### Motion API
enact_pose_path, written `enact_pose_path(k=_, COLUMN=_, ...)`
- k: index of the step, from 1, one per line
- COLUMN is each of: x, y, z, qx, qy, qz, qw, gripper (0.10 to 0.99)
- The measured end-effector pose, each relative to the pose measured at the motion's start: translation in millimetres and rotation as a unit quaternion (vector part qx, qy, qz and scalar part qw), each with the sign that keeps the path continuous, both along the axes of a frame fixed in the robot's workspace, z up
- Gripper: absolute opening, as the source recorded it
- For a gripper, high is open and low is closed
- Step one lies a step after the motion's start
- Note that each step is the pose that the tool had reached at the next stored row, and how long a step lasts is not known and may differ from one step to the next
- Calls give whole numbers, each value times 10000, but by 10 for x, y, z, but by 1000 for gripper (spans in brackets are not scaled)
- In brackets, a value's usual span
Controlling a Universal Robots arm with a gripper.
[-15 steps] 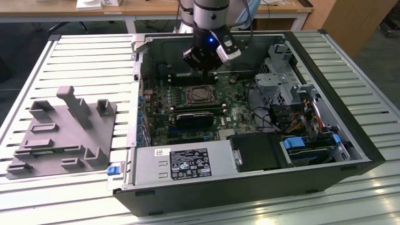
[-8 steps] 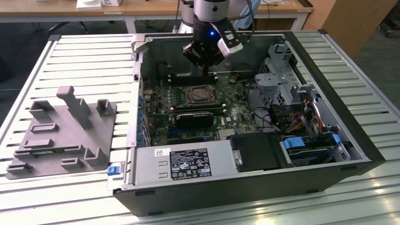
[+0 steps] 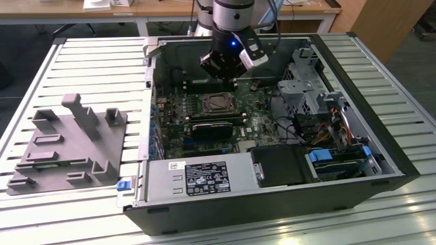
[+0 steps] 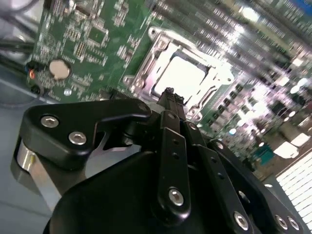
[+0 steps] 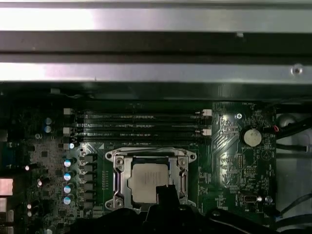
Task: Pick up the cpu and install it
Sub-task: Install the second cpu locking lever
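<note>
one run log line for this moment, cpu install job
stage: cpu seated in motherboard socket | gripper: above socket, nothing held | site: open pc case | fixture block: beside case

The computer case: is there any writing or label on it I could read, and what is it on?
Nothing can be read.
White sticker on the silver power supply, exterior view: print too small.
Motherboard markings, first wrist view: too blurred.
Cpu top: no legible marking.

Even overhead light in the exterior view, dim inside the case (image 3: 272,127), glare whitening the cpu (image 4: 183,78) in the second wrist view, far board blurred, bright sheen on metal rails (image 5: 156,19) in the first wrist view.
</note>
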State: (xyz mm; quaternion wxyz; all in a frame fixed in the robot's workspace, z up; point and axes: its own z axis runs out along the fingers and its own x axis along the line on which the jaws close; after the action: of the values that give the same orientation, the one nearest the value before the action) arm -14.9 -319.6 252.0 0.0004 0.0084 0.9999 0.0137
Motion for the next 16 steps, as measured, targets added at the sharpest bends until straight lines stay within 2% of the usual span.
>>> enact_pose_path(k=2, x=0, y=-56, z=0, qx=2, qy=5, qz=1, qw=10000, gripper=106)
enact_pose_path(k=3, x=0, y=-78, z=0, qx=5, qy=19, qz=1, qw=10000, gripper=106)
enact_pose_path(k=4, x=2, y=-94, z=0, qx=12, qy=52, qz=1, qw=10000, gripper=106)
enact_pose_path(k=6, x=12, y=-110, z=-1, qx=37, qy=148, qz=0, qw=9999, gripper=106)
enact_pose_path(k=7, x=13, y=-121, z=-3, qx=41, qy=157, qz=1, qw=9999, gripper=106)
enact_pose_path(k=12, x=13, y=-205, z=-26, qx=51, qy=157, qz=3, qw=9999, gripper=106)
enact_pose_path(k=16, x=12, y=-225, z=-65, qx=48, qy=161, qz=90, qw=9998, gripper=106)
